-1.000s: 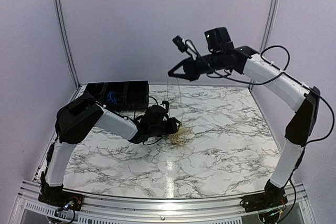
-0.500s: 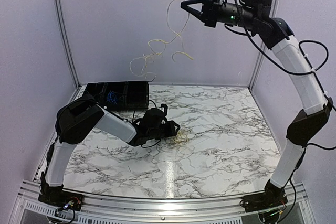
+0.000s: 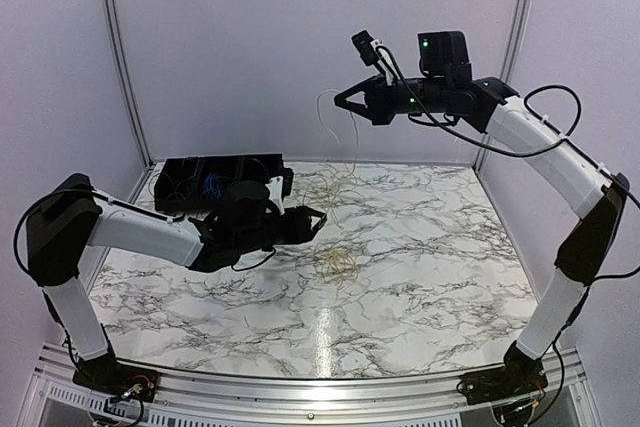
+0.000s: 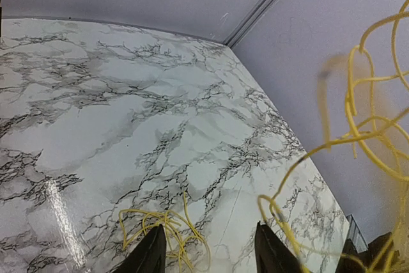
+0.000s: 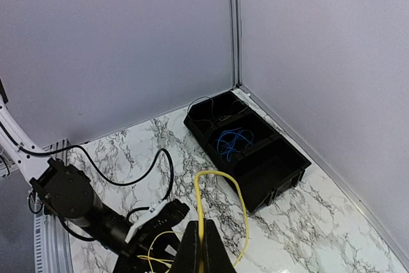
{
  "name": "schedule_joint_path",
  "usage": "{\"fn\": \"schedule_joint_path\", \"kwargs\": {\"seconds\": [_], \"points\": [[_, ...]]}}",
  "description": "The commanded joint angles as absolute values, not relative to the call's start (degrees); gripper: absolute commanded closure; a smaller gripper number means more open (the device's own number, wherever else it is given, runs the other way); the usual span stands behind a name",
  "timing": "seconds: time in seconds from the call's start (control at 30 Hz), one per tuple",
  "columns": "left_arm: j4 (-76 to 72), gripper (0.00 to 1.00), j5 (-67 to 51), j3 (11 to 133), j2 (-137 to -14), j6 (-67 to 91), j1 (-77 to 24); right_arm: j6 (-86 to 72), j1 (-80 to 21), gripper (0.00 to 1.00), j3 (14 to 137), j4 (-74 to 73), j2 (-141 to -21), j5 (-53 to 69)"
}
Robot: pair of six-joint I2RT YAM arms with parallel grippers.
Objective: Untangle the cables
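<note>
My right gripper [image 3: 343, 103] is raised high at the back and is shut on a thin yellow cable [image 3: 352, 139] that hangs in loops toward the table. The right wrist view shows its fingers closed on this cable [image 5: 220, 176]. My left gripper [image 3: 316, 219] hovers low over the table, open and empty. A small yellow tangle [image 3: 338, 263] lies on the marble just right of it. In the left wrist view this tangle [image 4: 161, 229] lies between and beyond the fingertips [image 4: 151, 255], and the hanging cable [image 4: 362, 133] dangles at the right.
A black compartment tray [image 3: 250, 167] stands at the back left. It holds blue cables [image 5: 232, 141] in the middle compartment and thin black ones [image 5: 208, 110] in the far one. The left arm's thick black cord [image 5: 163, 165] loops over the marble.
The right gripper swung high with the yellow cable, then came down partway. The left gripper drew back left off the tangle, which stays on the table.
</note>
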State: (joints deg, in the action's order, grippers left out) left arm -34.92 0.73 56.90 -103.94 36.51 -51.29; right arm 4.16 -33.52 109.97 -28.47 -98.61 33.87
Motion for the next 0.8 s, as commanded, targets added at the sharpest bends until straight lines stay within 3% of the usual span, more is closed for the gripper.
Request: {"fn": "schedule_joint_path", "kwargs": {"seconds": [0.0,0.2,0.47,0.77], "points": [[-34.7,0.49,1.4,52.4,-98.7,32.0,-51.8,3.9,-33.3,1.0,108.3,-25.9,-95.4,33.7],[-34.5,0.42,-1.9,52.0,-96.2,26.9,-52.0,2.4,-33.3,1.0,108.4,-25.3,-95.8,34.1],[-31.7,0.4,-0.4,47.3,-90.6,24.5,-52.0,1.9,-33.3,1.0,109.7,-25.4,-95.7,34.1],[-31.7,0.39,3.3,55.9,-96.0,18.8,-51.9,1.0,-33.4,1.0,110.7,-25.2,-95.7,34.4]]}}
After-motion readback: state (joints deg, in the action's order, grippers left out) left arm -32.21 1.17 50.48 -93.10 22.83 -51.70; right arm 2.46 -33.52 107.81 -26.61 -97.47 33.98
